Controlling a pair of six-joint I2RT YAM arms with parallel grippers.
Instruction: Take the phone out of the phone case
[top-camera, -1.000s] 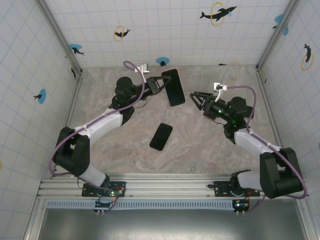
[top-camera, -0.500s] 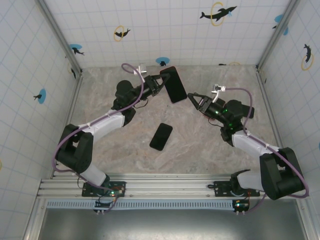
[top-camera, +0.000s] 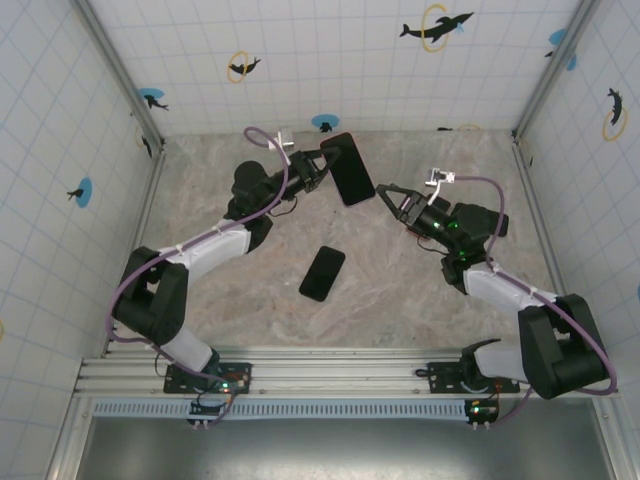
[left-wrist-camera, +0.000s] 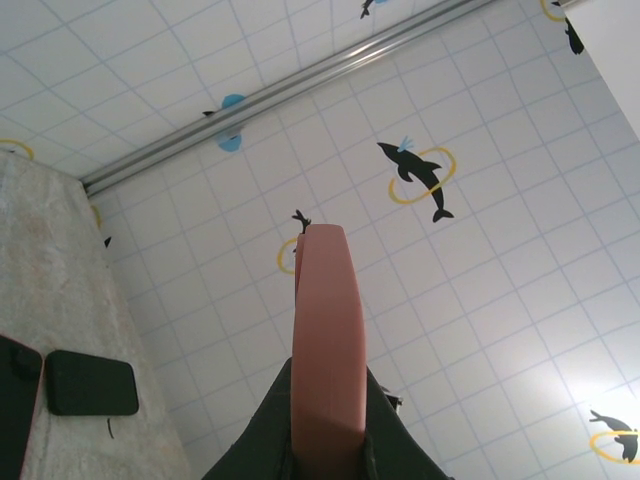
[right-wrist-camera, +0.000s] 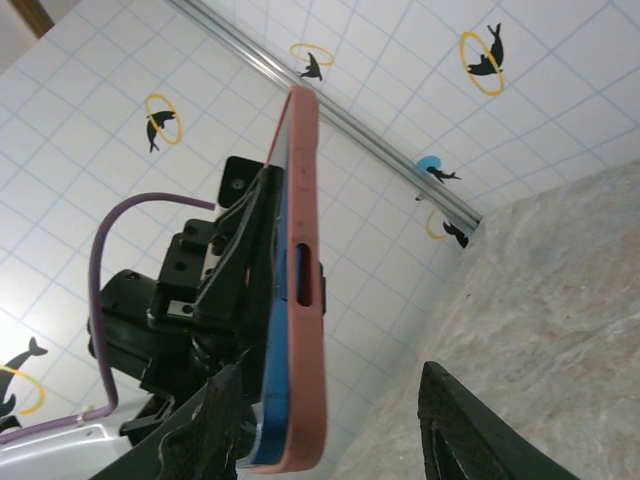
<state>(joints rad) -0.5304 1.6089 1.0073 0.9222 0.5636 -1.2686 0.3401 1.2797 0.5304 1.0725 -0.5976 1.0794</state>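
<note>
While a dark flat slab (top-camera: 322, 273) lies by itself on the marbled table (top-camera: 250, 300) closest to the arm bases, the real business sits farther back. The right gripper (top-camera: 384, 196), fingers spread apart, points leftward at the near end of the pink phone case (top-camera: 346, 170), just beside it. Beyond that, the left gripper (top-camera: 318, 172) is clamped on the case's left flank, holding it raised with the blue phone (right-wrist-camera: 272, 400) inside, long axis running near to far. I'd say the free right arm's target lies immediately to its left, edge-on.

The left gripper (top-camera: 322, 169) holds the pink rubbery phone case (top-camera: 347, 170) up at the back; the right gripper (top-camera: 385, 195) is just right of it; a flat black phone (top-camera: 322, 273) lies on the table in front.
</note>
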